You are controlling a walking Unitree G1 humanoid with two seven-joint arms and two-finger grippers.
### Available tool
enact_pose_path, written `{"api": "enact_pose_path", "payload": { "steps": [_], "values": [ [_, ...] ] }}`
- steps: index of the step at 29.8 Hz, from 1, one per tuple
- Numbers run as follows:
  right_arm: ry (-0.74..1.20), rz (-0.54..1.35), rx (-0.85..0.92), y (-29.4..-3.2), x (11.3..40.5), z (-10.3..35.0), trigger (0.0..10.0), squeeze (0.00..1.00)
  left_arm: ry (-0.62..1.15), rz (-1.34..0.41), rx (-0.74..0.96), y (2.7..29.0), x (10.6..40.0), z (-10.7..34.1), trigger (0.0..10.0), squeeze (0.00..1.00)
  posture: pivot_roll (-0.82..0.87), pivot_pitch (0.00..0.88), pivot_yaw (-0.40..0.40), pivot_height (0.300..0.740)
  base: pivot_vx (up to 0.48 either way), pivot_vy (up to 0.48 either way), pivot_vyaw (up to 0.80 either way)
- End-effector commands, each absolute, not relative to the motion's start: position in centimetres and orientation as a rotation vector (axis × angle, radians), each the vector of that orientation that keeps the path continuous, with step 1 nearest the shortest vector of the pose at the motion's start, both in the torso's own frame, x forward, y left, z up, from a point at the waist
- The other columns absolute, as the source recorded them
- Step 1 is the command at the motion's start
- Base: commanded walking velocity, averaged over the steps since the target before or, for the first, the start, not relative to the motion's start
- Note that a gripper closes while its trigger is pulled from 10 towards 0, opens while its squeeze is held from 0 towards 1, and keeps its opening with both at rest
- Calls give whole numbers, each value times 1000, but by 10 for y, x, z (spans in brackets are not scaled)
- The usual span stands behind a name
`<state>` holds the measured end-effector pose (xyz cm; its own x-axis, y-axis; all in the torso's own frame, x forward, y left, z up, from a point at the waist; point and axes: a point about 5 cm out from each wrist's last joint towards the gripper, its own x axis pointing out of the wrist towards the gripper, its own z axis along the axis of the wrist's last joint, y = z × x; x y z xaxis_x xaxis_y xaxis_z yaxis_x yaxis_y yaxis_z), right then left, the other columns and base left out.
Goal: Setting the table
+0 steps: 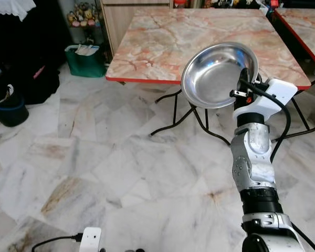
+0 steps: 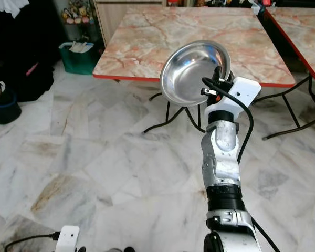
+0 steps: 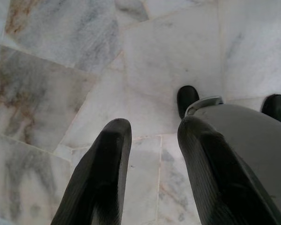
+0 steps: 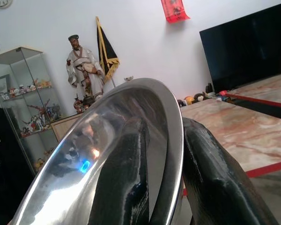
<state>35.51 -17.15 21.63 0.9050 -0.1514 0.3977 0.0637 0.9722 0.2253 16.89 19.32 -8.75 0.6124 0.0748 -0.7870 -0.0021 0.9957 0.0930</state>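
A shiny steel bowl (image 1: 216,73) is held up on its edge in front of me, hollow side toward the camera. My right gripper (image 1: 245,80) is shut on the bowl's rim, one finger (image 4: 124,178) inside and the other outside, seen close in the right wrist view on the steel bowl (image 4: 103,154). Behind the bowl stands a marble-patterned table (image 1: 168,37) with a red edge, its near edge just beyond the bowl. My left gripper (image 3: 152,154) hangs low over the floor, open with nothing between its fingers.
A second red-edged table (image 1: 304,23) stands to the right. Black metal table legs (image 1: 184,113) spread over the marble floor. A green bag (image 1: 85,60) and a dark bucket (image 1: 9,107) sit at the left. A cabinet (image 1: 131,16) is behind the table.
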Motion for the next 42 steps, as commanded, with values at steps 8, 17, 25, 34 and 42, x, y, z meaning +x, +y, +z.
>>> {"api": "enact_pose_path", "payload": {
  "steps": [8,17,25,34,42],
  "values": [
    [-434,-80,208,-168,356,220,10000,0,943,37,95,195,161,-91,10000,0,19,97,24,740,295,0,0],
    [-419,-53,196,-164,357,218,10000,0,941,30,98,195,161,-91,10000,0,31,100,26,740,327,0,0],
    [-408,-53,191,-165,356,215,10000,0,941,34,96,195,162,-91,10000,0,28,116,27,740,336,0,0],
    [-403,-59,188,-167,357,215,10000,0,943,35,93,193,163,-90,10000,0,25,127,23,740,347,0,0],
    [-399,-51,191,-165,357,214,10000,0,944,35,89,193,163,-90,10000,0,27,132,23,740,379,0,0]
  ]
}}
